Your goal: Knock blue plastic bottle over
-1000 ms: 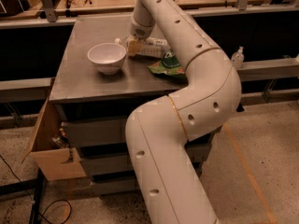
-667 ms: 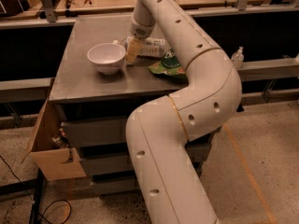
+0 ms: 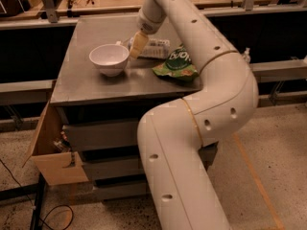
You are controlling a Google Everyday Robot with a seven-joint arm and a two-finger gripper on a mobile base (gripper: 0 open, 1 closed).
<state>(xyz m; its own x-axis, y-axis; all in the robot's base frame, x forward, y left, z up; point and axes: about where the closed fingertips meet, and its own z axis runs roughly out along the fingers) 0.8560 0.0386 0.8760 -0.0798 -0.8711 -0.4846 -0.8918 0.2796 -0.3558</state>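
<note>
The blue plastic bottle (image 3: 156,48) lies on its side on the grey table (image 3: 91,83), behind the white bowl (image 3: 109,58) and left of a green chip bag. Its pale label faces up. My gripper (image 3: 138,43) reaches down from the long white arm (image 3: 211,80) and sits right over the bottle's left end, between the bottle and the bowl's rim. It hides part of the bottle's neck.
A green chip bag (image 3: 176,64) lies on the table to the right of the bottle. An open cardboard box (image 3: 50,150) hangs at the table's lower left. A small pump-top bottle (image 3: 246,55) stands on the right shelf. Workbenches line the back.
My gripper has shifted slightly right and a little up over the bottle's left end. The bottle stays lying on its side; bowl and bag have not moved.
</note>
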